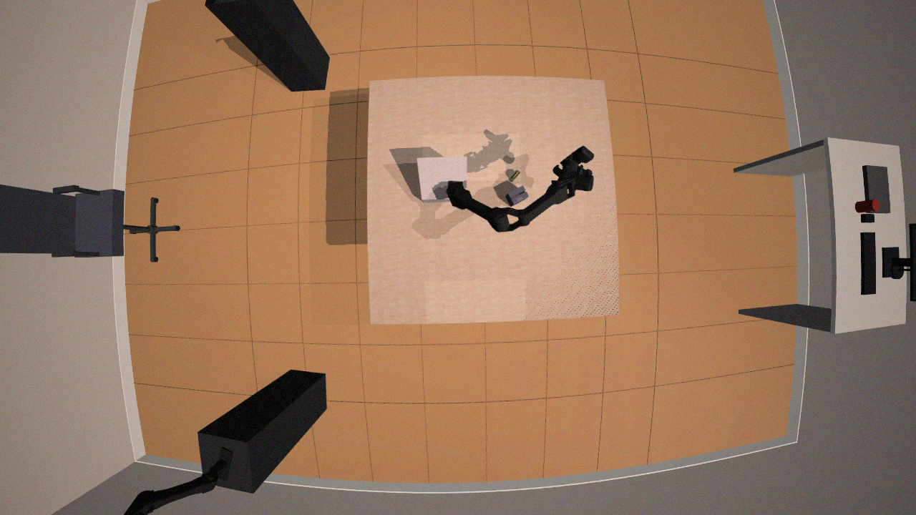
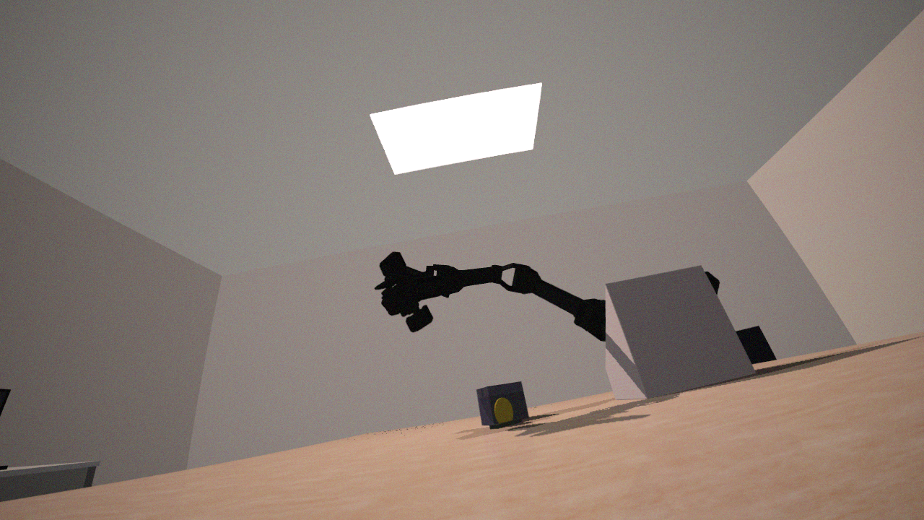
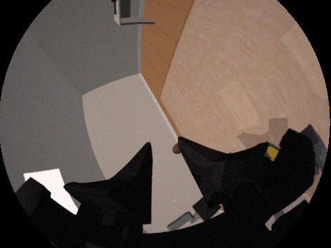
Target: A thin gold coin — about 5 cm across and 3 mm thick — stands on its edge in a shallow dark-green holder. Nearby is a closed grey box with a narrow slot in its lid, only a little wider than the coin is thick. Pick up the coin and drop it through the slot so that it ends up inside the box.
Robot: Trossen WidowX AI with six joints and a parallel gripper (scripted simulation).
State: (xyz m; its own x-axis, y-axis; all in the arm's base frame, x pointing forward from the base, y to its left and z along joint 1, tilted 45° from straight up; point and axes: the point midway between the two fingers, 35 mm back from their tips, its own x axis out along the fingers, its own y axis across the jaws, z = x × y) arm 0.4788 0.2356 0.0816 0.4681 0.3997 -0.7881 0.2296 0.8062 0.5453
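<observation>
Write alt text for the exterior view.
A black robot arm reaches leftward, its partly open, empty gripper raised well above a round gold coin standing on edge before a small grey box on the tan wooden table. A large pale grey block hides the arm's base.

Arm [image 1: 512, 214] raised, pincer [image 3: 161, 151] part-open, empty

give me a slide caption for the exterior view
Arm's gripper hangs empty, high above the gold coin upright in its holder before the grey box.
</observation>
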